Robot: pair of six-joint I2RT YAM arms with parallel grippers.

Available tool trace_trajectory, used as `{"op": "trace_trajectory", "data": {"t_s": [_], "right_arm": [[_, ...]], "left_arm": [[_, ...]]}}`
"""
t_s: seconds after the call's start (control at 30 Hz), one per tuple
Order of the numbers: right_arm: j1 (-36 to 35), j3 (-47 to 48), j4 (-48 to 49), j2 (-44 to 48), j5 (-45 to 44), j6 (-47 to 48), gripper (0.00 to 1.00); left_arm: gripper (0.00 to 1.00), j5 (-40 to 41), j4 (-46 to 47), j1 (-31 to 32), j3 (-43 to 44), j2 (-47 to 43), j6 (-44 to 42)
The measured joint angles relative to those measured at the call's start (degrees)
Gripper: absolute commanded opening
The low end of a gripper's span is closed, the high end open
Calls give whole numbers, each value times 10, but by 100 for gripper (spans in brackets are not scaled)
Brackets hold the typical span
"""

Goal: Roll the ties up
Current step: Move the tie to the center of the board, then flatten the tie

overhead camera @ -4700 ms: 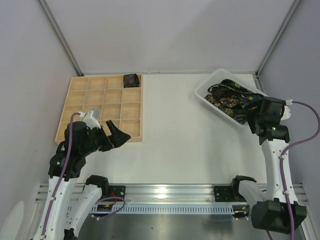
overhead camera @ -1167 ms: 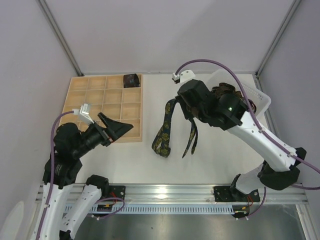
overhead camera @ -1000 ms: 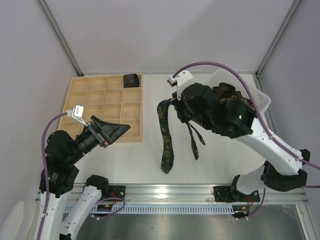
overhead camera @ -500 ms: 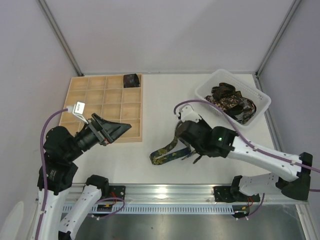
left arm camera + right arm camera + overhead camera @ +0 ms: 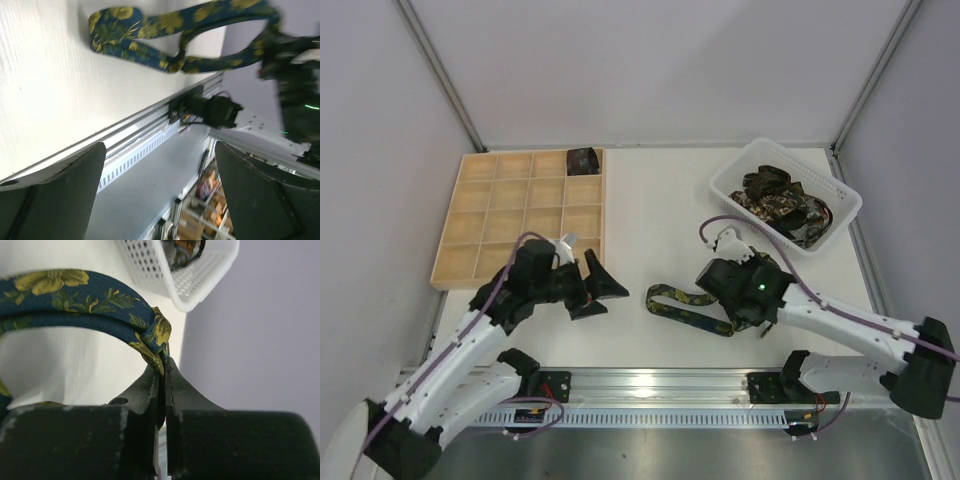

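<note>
Right gripper [image 5: 161, 374] pulled navy tie [image 5: 672, 300] out of basket [image 5: 723, 188], laid it down near-left of basket; left gripper [image 5: 604, 291] swung toward basket.

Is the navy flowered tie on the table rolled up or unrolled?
Unrolled. The navy tie lies in a long loose loop on the table, one fold pinched by the right gripper.

We see a navy tie [image 5: 117, 27] patterned with yellow-green flowers, a white slotted basket [image 5: 722, 186], a pale wooden tray [image 5: 521, 209].
</note>
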State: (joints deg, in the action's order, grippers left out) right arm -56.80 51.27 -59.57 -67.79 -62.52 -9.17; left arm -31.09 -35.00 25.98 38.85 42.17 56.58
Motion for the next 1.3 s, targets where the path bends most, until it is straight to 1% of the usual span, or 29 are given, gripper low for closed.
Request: {"op": "trace_trajectory", "data": {"t_s": [0.07,0.17,0.23,0.33,0.37,0.4,0.43,0.5,0.57,0.67,0.8,0.9,1.07,1.27,1.3], "right_arm": [[3,0,20,55,5,12,0],[10,0,41,108,17,28,0],[14,0,46,123,22,32,0],[15,0,46,126,31,32,0],[15,0,45,126,35,32,0],[15,0,45,126,36,32,0],[14,0,45,127,38,32,0],[14,0,45,131,42,32,0],[13,0,44,137,46,32,0],[9,0,43,145,48,32,0],[5,0,45,146,48,33,0],[1,0,47,146,48,38,0],[0,2,58,151,50,52,0],[-1,2,67,163,55,65,0],[-1,2,68,164,56,67,0]], "left_arm": [[97,25,24,53,-8,45,17],[96,47,69,100,-14,104,48],[91,73,98,121,-13,152,64],[88,115,130,146,-12,209,76],[89,122,146,150,-13,222,85],[93,129,164,153,-14,232,98],[94,135,180,156,-17,238,113],[96,161,202,165,-26,239,147],[96,197,209,177,-29,237,186],[95,230,211,194,-29,239,231],[96,261,208,209,-21,280,294],[95,275,207,223,-10,320,333],[87,290,208,228,-3,359,391],[84,294,207,229,47,414,422],[82,294,207,229,56,420,425]]}}
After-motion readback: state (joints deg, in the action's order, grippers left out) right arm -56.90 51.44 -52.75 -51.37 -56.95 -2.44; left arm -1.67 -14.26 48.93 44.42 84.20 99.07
